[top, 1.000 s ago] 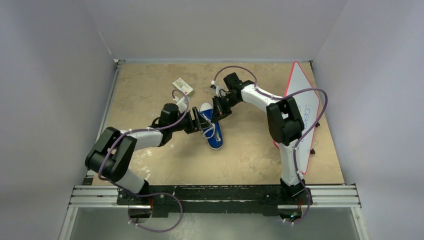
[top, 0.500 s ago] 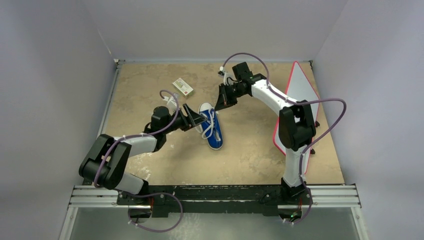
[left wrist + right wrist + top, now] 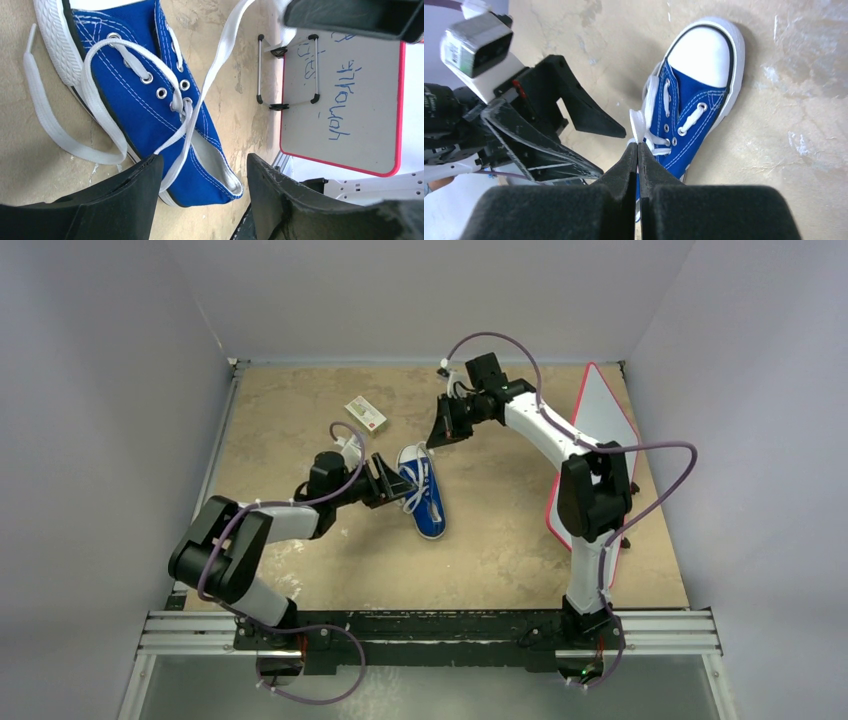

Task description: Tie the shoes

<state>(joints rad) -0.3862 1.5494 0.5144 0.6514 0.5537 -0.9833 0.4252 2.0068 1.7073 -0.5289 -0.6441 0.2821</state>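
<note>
Shoe: a small blue sneaker (image 3: 427,506) lies flat on its sole near the middle of the table (image 3: 520,540), with its white toe cap turned toward the far wall.
Left gripper (image 3: 392,483): low over the table just beside the sneaker's left side, near the laces. Its two black fingers are partly open with nothing gripped between them. In its own camera the open mouth of the shoe sits in the gap, untouched.
Right gripper (image 3: 440,435): raised just beyond the toe, and its fingers are pressed together, pinching one white lace (image 3: 638,125) close to its end.
Held lace: it runs from the top eyelets up to the closed fingers and crosses the other lace over the tongue.
Other lace (image 3: 47,112): it goes slack over the side of the shoe and lies in a loose loop on the table along the white sole.
Small box (image 3: 366,413): white and pale green with a small red spot, lying flat on the far left part of the table, well apart from the shoe.
Whiteboard (image 3: 603,440): red-rimmed with blue writing, propped on the right side of the table behind the right arm.
</note>
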